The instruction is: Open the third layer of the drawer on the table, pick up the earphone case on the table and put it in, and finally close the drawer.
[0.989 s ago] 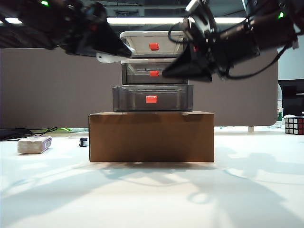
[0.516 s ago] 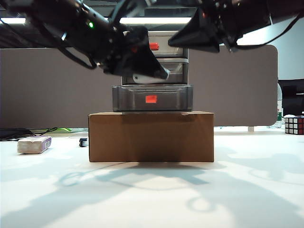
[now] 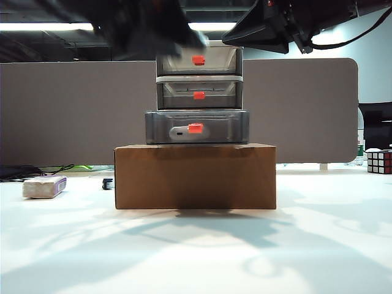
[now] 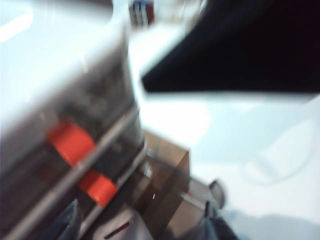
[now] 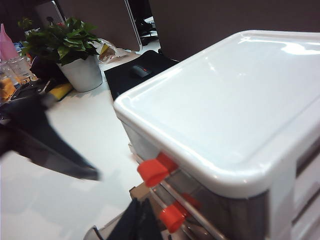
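The drawer stands on a brown cardboard box. Its third layer is pulled out towards the camera. The white earphone case lies inside it, behind the red-orange handle, and shows through the smoky front. My left gripper is a dark blur above the unit's upper left. In the left wrist view the left gripper is open, with the earphone case in the drawer beneath it. My right gripper hangs at the upper right, beside the top tier. In the right wrist view the right gripper looks shut and empty.
A greyish-white block with a purple label lies on the table at the far left, with a small dark item near it. A Rubik's cube sits at the far right. A potted plant stands behind.
The left gripper held the earphone case over the open third layer; now the case lies in the drawer and the gripper has opened and risen. The right gripper has also lifted.
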{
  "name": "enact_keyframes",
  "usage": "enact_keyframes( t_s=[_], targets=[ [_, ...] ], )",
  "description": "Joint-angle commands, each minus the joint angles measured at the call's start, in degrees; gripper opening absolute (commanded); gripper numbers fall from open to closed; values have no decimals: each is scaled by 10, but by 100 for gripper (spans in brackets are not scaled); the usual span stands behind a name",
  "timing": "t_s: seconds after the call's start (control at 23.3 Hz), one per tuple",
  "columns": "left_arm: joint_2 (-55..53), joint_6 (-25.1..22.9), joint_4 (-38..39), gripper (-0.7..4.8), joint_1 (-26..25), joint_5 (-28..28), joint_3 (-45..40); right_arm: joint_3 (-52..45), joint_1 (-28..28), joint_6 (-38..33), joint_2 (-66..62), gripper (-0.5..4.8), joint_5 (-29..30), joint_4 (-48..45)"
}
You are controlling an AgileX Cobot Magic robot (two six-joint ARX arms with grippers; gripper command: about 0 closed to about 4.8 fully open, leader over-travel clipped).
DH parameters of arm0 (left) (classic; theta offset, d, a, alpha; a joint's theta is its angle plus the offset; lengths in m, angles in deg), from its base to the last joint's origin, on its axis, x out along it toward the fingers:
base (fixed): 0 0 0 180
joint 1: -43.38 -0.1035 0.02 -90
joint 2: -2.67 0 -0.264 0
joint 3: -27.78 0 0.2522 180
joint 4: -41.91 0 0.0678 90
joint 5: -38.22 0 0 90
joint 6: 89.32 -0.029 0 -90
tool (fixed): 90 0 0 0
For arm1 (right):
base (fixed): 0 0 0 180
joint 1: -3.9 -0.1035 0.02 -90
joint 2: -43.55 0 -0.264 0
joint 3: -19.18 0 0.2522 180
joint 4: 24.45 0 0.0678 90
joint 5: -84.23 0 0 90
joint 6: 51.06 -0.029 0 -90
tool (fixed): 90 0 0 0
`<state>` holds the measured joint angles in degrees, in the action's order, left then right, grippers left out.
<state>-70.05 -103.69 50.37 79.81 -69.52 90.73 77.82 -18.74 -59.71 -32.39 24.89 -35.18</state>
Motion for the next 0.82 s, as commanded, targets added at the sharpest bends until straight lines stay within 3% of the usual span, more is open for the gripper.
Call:
enact_keyframes(
  t_s=[0.04,0.09,0.26,0.39,0.82],
  targets=[
    [40,-3,108,57,1,-29,0,12,0,2,2,-6,5,-6],
    [43,-2,128,-9,1,-30,0,16,0,2,1,-6,5,-6],
    [28,-2,189,-5,-1,-31,0,25,0,1,1,-5,4,-7],
    [0,-2,195,-5,-1,-37,0,26,0,1,1,-5,3,-9],
    [-70,-2,83,-5,-2,31,0,25,0,1,1,-5,4,-5]
  ],
)
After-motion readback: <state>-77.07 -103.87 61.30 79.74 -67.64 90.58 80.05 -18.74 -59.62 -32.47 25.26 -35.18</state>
